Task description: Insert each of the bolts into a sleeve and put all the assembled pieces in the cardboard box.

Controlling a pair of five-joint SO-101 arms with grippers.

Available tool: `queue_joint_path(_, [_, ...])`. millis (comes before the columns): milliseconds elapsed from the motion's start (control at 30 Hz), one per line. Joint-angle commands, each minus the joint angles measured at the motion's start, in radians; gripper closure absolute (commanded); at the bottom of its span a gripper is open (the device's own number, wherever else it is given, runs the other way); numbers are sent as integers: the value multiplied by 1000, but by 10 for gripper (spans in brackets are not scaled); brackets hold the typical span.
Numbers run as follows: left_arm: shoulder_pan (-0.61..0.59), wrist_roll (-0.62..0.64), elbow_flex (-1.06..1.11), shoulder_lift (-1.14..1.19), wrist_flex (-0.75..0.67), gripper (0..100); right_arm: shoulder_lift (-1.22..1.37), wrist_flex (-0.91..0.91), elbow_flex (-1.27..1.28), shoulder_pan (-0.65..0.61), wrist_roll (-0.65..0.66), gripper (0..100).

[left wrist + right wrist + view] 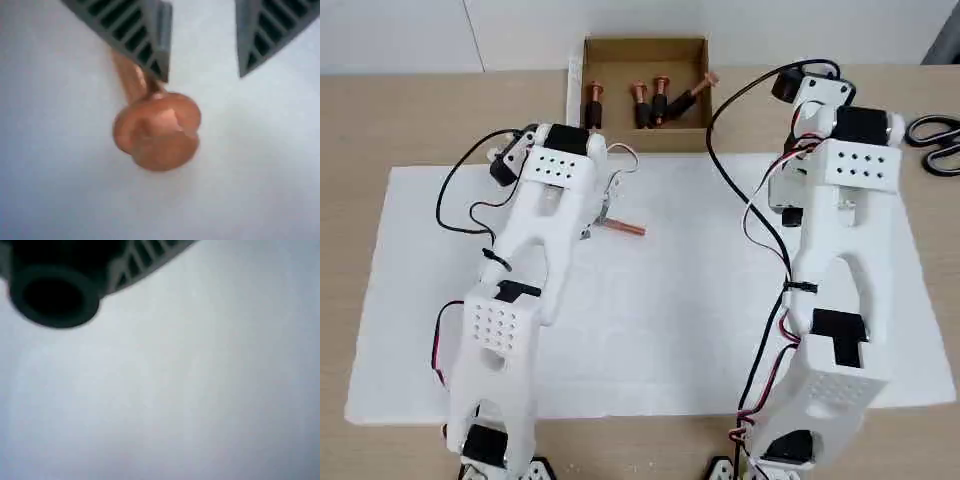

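I have the left pincer (202, 71) low over the white foam mat (670, 330), jaws set wide and holding nothing. The copper-coloured metal bolt (157, 130) lies flat on the mat right at it. In the left wrist view the shank runs in under one ribbed finger (135, 35) rather than down the middle of the gap, and the broad rounded head sits out in front of the jaws. From the high view its long axis runs across the mat, from the pincer tip out toward the right arm, a little tilted.

So, as I judge it, the bolt is off to one side of the opening. I would want to shift the pincer sideways until the shank sits between both fingers, then shut across that axis. The left arm is much the nearer.

The right pincer (785, 205) hangs above the mat, well apart from the bolt. It appears to grip a black tubular sleeve (52, 297) whose open bore faces the wrist camera.

The brown cardboard box (578, 92) sits on the pale wooden bench (380, 110) beyond the mat, with four assembled copper-and-black pieces (650, 102) lying inside.
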Motion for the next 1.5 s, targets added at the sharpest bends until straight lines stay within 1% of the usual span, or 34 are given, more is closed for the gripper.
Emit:
queue_joint_path(0, [17, 6, -79, -14, 3, 913, -71, 13, -28, -5, -9, 995])
queue_joint_path(133, [32, 6, -134, -9, 49, 913, -71, 5, 3, -4, -11, 995])
queue_joint_path(400, [32, 14, -133, -5, 51, 906, -71, 4, 3, -5, -11, 995])
queue_joint_path(467, [32, 43, -133, -5, 51, 863, -71, 4, 3, -5, -11, 995])
queue_joint_path(533, [34, 51, -133, 0, 51, 804, -71, 4, 3, -5, -11, 995])
queue_joint_path(600, [37, 54, -137, 20, 51, 772, -71, 4, 3, -5, -11, 995])
queue_joint_path(833, [31, 54, -140, 109, 40, 772, -71, 4, 3, -5, -11, 995])
queue_joint_path(1133, [31, 54, -140, 109, 37, 773, -71, 4, 3, -5, -11, 995])
queue_joint_path(1233, [32, 54, -140, 109, 37, 815, -71, 4, 5, -5, -11, 995])
queue_joint_path(1467, [38, 54, -142, 107, 35, 989, -71, 4, 5, -5, -11, 995])
